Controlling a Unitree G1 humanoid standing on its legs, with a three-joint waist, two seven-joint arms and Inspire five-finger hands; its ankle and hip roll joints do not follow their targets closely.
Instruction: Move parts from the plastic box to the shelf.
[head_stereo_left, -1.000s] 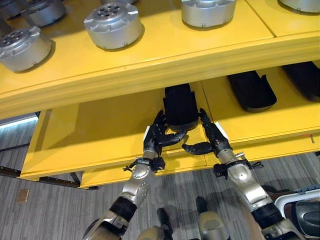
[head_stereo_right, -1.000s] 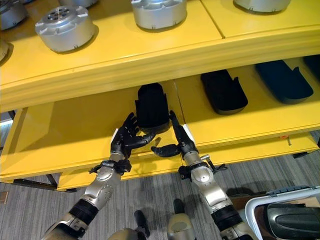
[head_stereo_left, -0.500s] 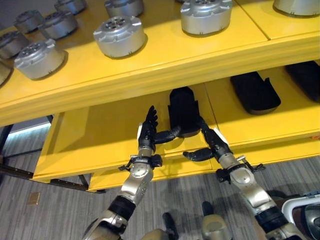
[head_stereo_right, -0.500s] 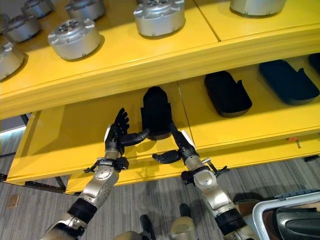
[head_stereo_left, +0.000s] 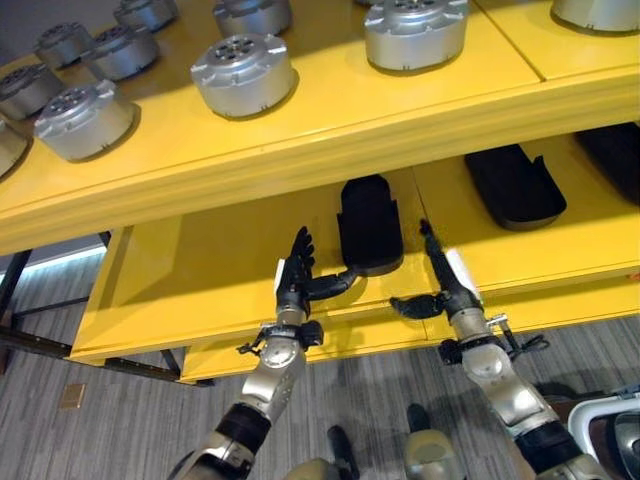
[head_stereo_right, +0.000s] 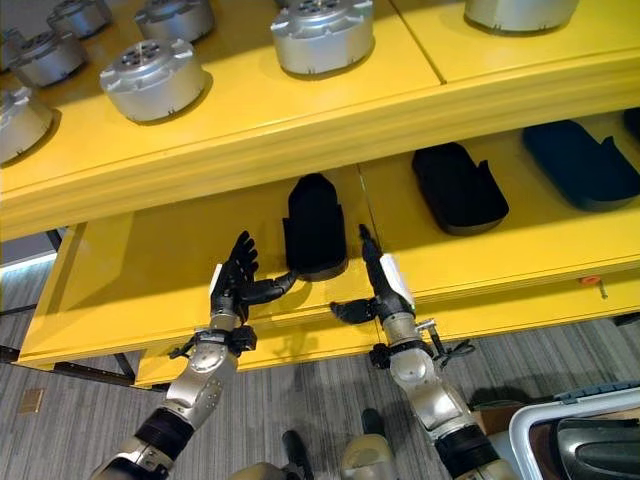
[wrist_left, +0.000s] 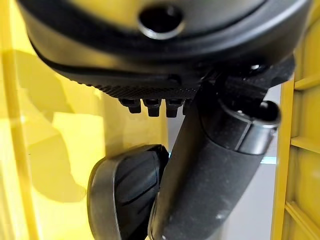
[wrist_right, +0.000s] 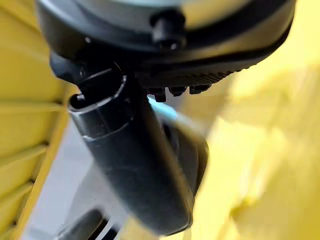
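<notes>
Black part (head_stereo_left: 369, 222) lies flat on the lower yellow shelf (head_stereo_left: 200, 270), near its front edge. Left robot hand (head_stereo_left: 296, 277): fingers straight, spread, thumb reaching toward the part's near left corner; holds nothing. Right robot hand (head_stereo_left: 445, 283): fingers straight, just right of the part, holding nothing. Two more black parts (head_stereo_left: 514, 186) farther right. Silver round housings (head_stereo_left: 243, 73) on upper shelf.

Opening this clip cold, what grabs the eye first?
The bright yellow shelf dominates, with round silver parts lined up on its upper level. On the lower level a black part lies between the two open hands, the left thumb touching it and the right hand apart from it. More black parts lie further right on that level.
</notes>
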